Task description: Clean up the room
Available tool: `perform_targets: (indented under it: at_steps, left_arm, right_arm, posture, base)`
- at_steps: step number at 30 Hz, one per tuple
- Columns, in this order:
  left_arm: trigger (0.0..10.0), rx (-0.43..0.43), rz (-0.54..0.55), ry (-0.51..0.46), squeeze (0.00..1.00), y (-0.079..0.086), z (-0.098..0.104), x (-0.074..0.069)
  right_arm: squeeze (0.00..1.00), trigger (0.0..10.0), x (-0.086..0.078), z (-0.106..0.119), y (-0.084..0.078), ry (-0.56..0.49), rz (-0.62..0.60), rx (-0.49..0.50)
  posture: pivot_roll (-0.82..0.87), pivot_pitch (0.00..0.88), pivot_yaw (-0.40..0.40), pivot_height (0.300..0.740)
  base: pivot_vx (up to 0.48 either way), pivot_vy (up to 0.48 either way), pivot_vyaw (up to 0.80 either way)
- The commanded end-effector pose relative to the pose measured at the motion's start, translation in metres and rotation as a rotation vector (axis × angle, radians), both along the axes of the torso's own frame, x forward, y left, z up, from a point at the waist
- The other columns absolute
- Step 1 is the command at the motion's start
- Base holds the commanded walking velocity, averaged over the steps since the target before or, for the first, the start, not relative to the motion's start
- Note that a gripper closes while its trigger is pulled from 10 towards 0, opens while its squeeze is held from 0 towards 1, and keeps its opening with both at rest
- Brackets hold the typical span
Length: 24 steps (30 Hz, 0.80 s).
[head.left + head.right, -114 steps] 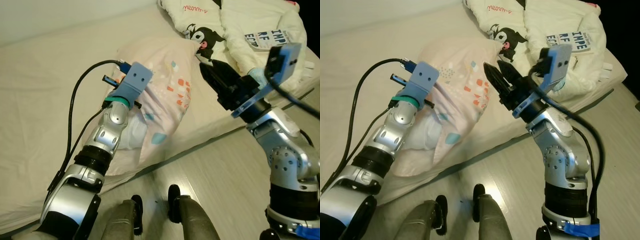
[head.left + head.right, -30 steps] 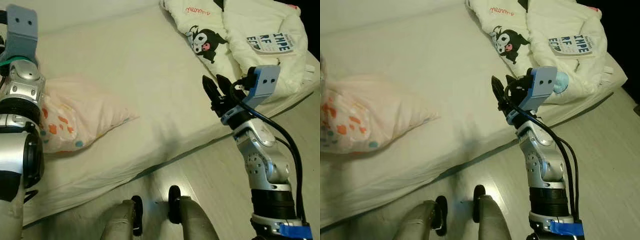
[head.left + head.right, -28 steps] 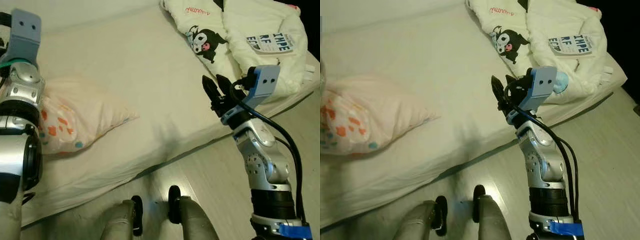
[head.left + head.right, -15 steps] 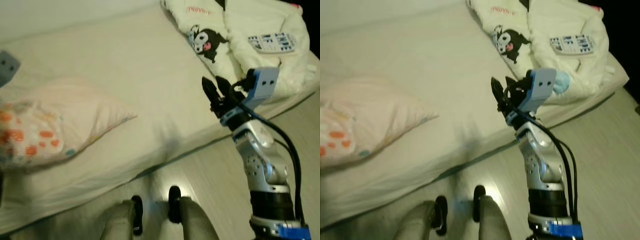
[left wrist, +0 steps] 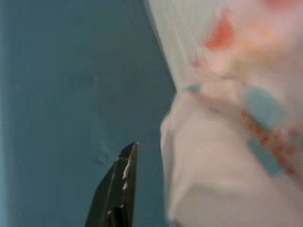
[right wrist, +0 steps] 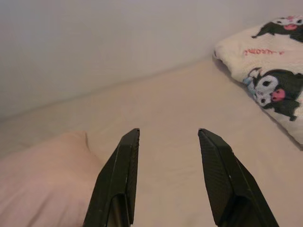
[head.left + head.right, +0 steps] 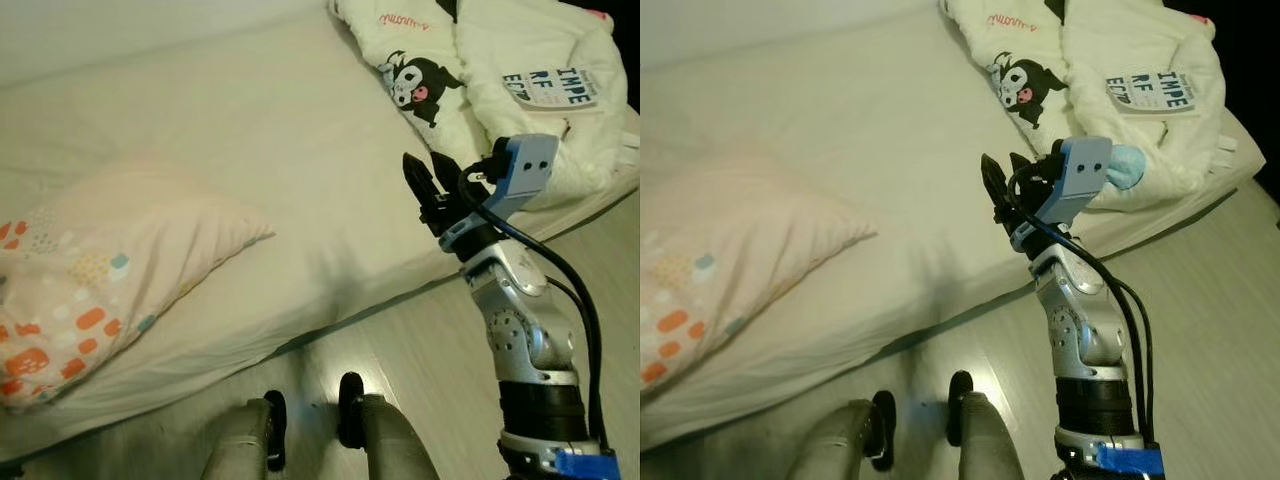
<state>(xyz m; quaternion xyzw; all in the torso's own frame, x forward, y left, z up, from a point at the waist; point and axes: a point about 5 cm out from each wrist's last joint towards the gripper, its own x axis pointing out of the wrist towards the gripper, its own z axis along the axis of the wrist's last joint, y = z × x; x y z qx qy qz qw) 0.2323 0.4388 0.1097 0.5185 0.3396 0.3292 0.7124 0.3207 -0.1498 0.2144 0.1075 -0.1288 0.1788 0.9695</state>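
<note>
A pale pink pillow [image 7: 100,270] with orange and blue patches lies on the left part of the bed [image 7: 250,130]. In the left wrist view my left gripper [image 5: 124,175] is close beside the pillow's patterned cloth [image 5: 227,142]. It is blurred there. My right gripper [image 7: 428,180] is open and holds nothing. It hovers over the bed's front edge, well to the right of the pillow. The right wrist view looks between its spread fingers [image 6: 120,165] across the bare sheet to the wall.
A white quilt [image 7: 500,70] printed with a black cartoon figure is bunched at the bed's far right corner. Pale wood floor [image 7: 420,350] runs along the front of the bed, and my own legs [image 7: 300,440] are below. A wall [image 6: 94,38] rises behind the bed.
My left arm has swung out of the eye views to the left, and more of the pillow shows on the bed's left. The right arm has moved down a little.
</note>
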Motion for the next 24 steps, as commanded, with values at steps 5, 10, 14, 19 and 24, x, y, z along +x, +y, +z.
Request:
perform_targets:
  at_steps: [5,10,14,19,24]
  left_arm:
    - [10.0,0.185,-0.086,0.219,0.0,0.006,-0.014,-0.024]
    - [10.0,0.22,-0.163,0.367,0.0,0.004,-0.027,-0.034]
    - [10.0,0.192,-0.213,0.495,0.0,-0.001,-0.043,-0.042]
    - [10.0,0.176,-0.223,0.466,0.0,-0.006,-0.045,-0.038]
    - [10.0,0.301,-0.193,0.179,0.0,-0.006,-0.013,-0.013]
  right_arm:
    - [0.0,10.0,-0.002,-0.005,-0.002,0.013,-0.004,0.004]
    - [0.0,10.0,-0.003,-0.005,-0.001,0.012,0.0,0.006]
    - [0.0,10.0,-0.003,-0.004,0.0,0.012,0.005,0.007]
    - [0.0,10.0,-0.002,-0.004,0.0,0.009,0.005,0.009]
    - [0.0,10.0,-0.002,-0.003,0.0,0.009,0.006,0.008]
  posture:
    - [-0.03,0.238,0.094,0.74]
    - [-0.03,0.239,0.089,0.74]
    - [-0.03,0.239,0.09,0.74]
    - [-0.03,0.238,0.089,0.74]
    - [-0.03,0.236,0.084,0.74]
  base:
    - [0.0,0.0,0.0]
    - [0.0,0.0,0.0]
    - [0.0,0.0,0.0]
    - [0.0,0.0,0.0]
    - [0.0,0.0,0.0]
